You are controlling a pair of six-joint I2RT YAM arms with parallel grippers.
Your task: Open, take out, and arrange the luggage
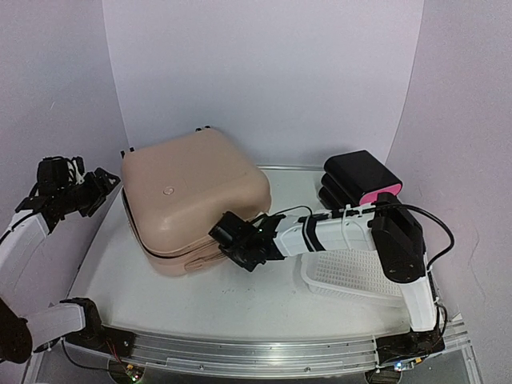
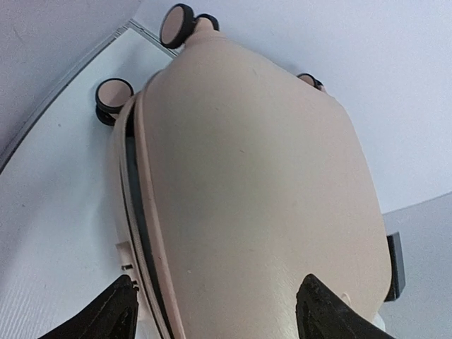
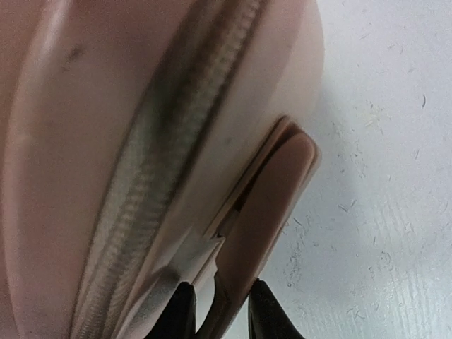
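pale pink hard-shell suitcase (image 1: 192,188) shut | R gripper (image 3: 222,314) clamped on its pink handle (image 3: 272,198) | L gripper (image 2: 217,286) jaws wide apart

Pale pink luggage (image 1: 192,192), dark grey zip (image 3: 162,141); wheels (image 2: 176,25) black with pink hubs. Black box (image 1: 360,178), pink front. White perforated basket (image 1: 352,274).

Tally: one of each thing, two grippers

One suitcase (image 1: 192,196) sits between the left gripper (image 1: 100,192) and the right gripper (image 1: 228,244). Three wheels (image 2: 176,25) show ahead of the left one, while one basket (image 1: 352,276) and one drawer box (image 1: 360,180) lie behind the right one.
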